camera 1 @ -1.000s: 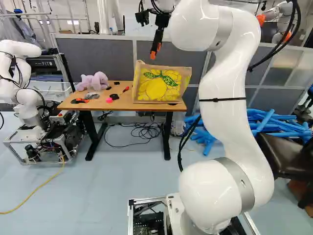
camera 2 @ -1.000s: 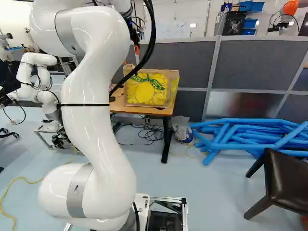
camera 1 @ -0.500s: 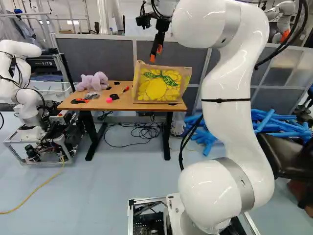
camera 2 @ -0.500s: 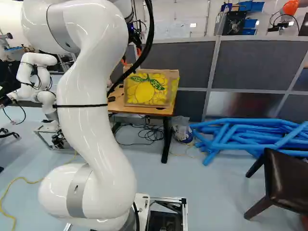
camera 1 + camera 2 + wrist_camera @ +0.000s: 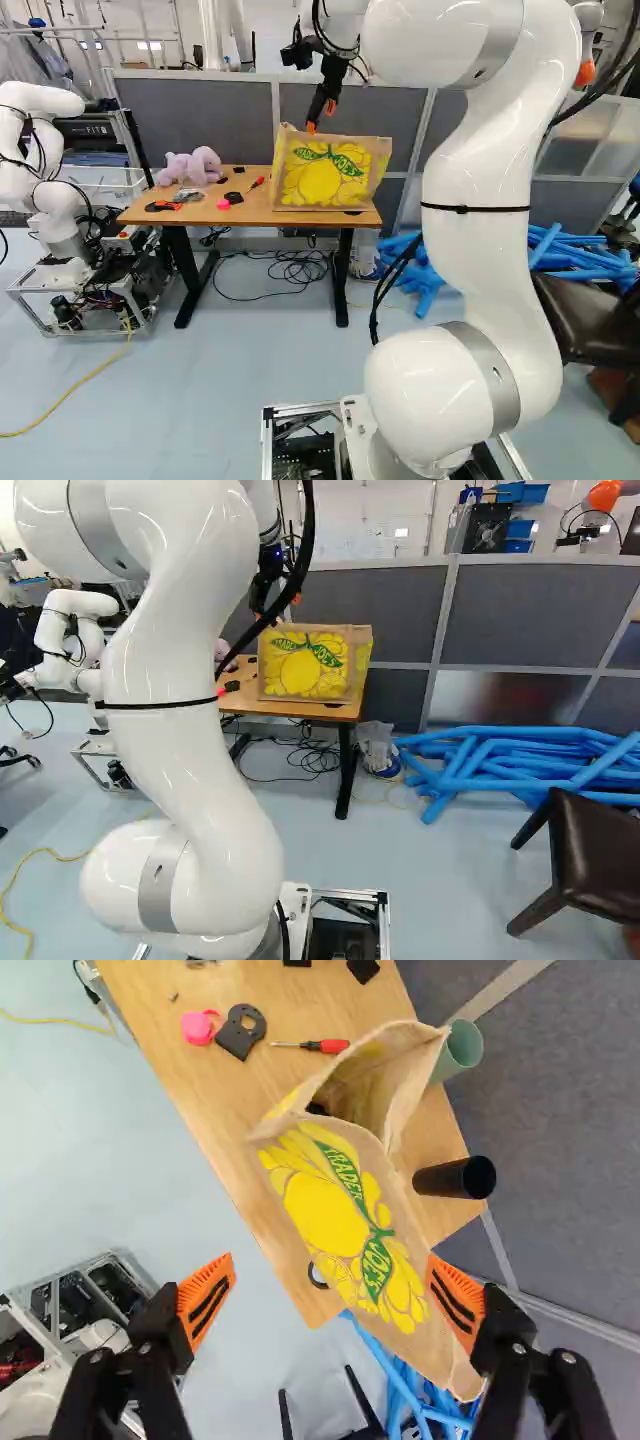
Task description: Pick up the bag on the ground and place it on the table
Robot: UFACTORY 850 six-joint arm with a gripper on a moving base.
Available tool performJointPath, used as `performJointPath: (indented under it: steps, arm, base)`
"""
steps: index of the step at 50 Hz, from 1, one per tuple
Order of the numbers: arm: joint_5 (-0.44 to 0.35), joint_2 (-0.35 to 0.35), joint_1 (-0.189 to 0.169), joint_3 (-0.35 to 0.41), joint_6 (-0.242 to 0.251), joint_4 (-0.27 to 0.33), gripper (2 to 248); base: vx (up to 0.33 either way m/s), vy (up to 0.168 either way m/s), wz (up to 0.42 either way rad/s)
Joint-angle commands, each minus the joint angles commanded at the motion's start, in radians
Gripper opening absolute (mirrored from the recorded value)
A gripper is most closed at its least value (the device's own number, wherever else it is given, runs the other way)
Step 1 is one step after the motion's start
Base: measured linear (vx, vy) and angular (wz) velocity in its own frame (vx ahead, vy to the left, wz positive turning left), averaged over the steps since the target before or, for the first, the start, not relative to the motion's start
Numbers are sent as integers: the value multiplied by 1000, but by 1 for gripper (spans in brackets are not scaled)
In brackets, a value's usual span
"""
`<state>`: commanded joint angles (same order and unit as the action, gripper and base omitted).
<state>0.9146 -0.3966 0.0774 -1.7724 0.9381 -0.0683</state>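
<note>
While bag [image 5: 330, 178] stays on table [image 5: 240, 210] | hand [image 5: 320, 117] lower | fingers [image 5: 207, 1298] apart

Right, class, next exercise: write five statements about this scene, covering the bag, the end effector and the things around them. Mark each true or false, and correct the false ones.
1. The lemon-print shopping bag is on the table, its mouth open. True.
2. The end effector is clamped shut on the bag. False: its fingers stand wide apart, with no grip on it.
3. The screwdriver on the table has a red handle. True.
4. The plush toy is on the floor. False: the plush toy is on the table.
5. The blue tubes are stacked on the table. False: the blue tubes lie in a heap on the floor.
</note>
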Motion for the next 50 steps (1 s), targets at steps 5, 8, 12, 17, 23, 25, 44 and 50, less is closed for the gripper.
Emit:
performJointPath:
  steps: [5,8,12,17,23,25,44,50]
  arm:
    - [-52,20,-2,49,-27,2,247]
    - [-84,32,-4,79,-44,3,247]
    - [-129,49,-6,121,-68,5,247]
    - [-187,71,-8,176,-98,7,247]
    - [-261,99,-11,246,-137,10,247]
    - [-286,108,-12,270,-150,11,247]
    - [-549,208,-24,517,-288,21,247]
    - [-633,239,-27,596,-332,24,247]
  base:
    - [0,0,0]
    - [0,0,0]
    - [0,0,0]
    - [0,0,0]
    - [0,0,0]
    - [0,0,0]
    - [0,0,0]
    - [0,0,0]
